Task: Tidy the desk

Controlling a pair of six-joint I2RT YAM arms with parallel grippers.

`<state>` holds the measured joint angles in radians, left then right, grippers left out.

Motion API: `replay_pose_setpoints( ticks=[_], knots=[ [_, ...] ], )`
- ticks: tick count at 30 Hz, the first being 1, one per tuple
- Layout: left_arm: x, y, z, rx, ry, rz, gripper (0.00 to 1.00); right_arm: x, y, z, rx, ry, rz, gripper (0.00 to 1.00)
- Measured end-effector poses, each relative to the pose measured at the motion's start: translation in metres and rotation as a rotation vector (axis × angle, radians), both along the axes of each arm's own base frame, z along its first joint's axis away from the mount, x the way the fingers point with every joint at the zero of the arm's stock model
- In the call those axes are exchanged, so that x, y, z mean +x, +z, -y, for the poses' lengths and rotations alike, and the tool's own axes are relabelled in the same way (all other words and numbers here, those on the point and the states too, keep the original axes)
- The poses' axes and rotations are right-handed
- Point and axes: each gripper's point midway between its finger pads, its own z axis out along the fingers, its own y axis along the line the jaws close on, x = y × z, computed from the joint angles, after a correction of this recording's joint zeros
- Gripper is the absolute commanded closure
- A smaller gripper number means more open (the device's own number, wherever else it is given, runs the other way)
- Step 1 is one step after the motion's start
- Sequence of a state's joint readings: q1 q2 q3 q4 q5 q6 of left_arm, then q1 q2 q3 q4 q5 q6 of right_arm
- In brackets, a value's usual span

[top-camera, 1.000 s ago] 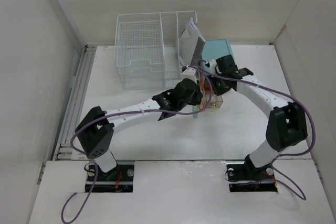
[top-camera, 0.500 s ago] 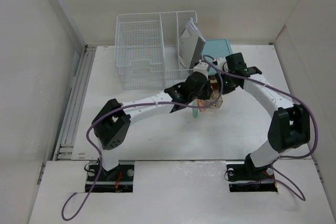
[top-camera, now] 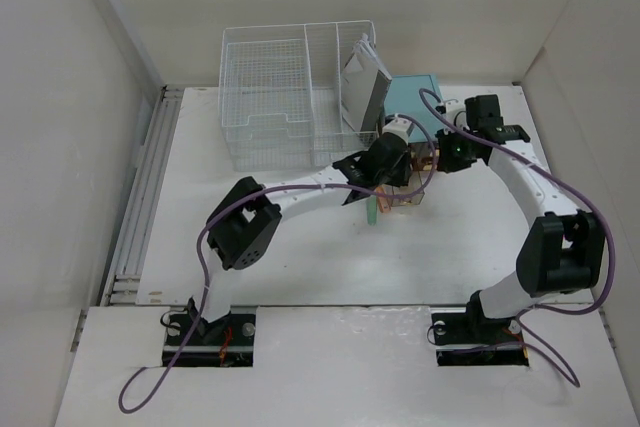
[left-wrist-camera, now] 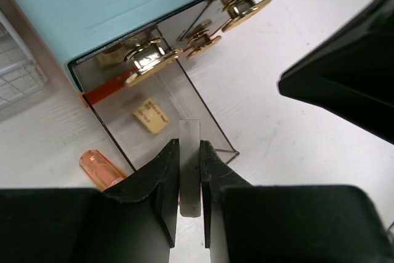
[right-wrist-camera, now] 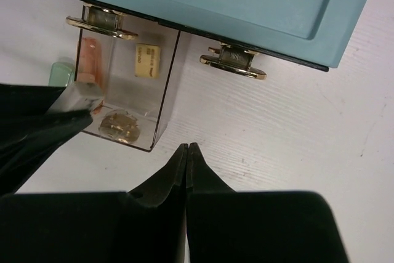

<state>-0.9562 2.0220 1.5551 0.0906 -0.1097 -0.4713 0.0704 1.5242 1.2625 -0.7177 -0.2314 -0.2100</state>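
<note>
Left jaws clamped on a pale flat bar (left-wrist-camera: 189, 183), prob. an eraser or stick. Its tip is over the near-left corner of the clear drawer (left-wrist-camera: 197, 106), which is pulled out of the teal drawer box (left-wrist-camera: 111, 4). Right jaws pinched fully together w/ nothing in them, hanging over bare counter (right-wrist-camera: 295, 140) just near of the box and right of the drawer. The counter is the big white top under everything. Box and wire basket (top-camera: 285, 97) sit at its far side.

Step in hand, my read: drop the bar into the drawer.
- I'd nudge the left arm a bit farther so the bar clears the front wall.
- Then lower it inside the walls and only then let go. A high release could bounce it off the rim.
- Aim for the free patch near of the yellow tag (left-wrist-camera: 151, 115).
- Keep the right arm out of the way, ready to push the drawer in after.

Hard to see:
- Orange piece (left-wrist-camera: 98, 169): can't tell if it's inside the drawer's left wall or just outside.
- Green bit (right-wrist-camera: 61, 72): partly behind the left jaws.
- Round coin-like thing (right-wrist-camera: 115, 123): shows in right wrist view only.
- Top view: drawer contents mostly blocked by the left wrist.
</note>
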Motion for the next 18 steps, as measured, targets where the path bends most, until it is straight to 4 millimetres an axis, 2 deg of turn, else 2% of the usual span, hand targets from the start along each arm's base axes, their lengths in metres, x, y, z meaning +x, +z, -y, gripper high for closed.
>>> replay_pose_setpoints(
  ticks=[2,3,4,5,8,10,11,16,18],
  knots=[
    [0.004,-0.008,0.001,0.012,0.001,-0.008,0.82,-0.001,0.0,0.0,0.009,0.0,-0.006,1.0],
    [0.006,-0.011,0.001,0.018,0.002,-0.012,0.76,-0.002,0.0,0.001,0.014,0.0,-0.01,1.0],
    [0.009,-0.013,0.001,0.024,0.003,-0.014,0.66,-0.002,-0.001,0.001,0.019,0.001,-0.013,0.98],
    [0.011,-0.015,0.001,0.028,0.004,-0.015,0.62,-0.003,-0.001,0.001,0.023,-0.001,-0.017,0.96],
    [0.018,-0.016,0.002,0.031,0.007,-0.013,0.45,-0.003,-0.004,0.0,0.031,0.005,-0.027,0.81],
    [0.021,-0.013,0.001,0.032,0.011,-0.01,0.4,-0.003,-0.007,-0.001,0.036,0.01,-0.037,0.69],
    [0.022,-0.011,0.001,0.029,0.012,-0.006,0.37,-0.003,-0.008,-0.002,0.04,0.013,-0.041,0.68],
    [0.026,-0.005,0.002,0.02,0.018,0.006,0.39,-0.003,-0.007,-0.003,0.101,0.028,-0.046,0.62],
    [0.025,-0.004,0.002,0.021,0.017,0.009,0.54,-0.003,-0.004,0.005,0.152,0.019,-0.043,0.62]
  ],
)
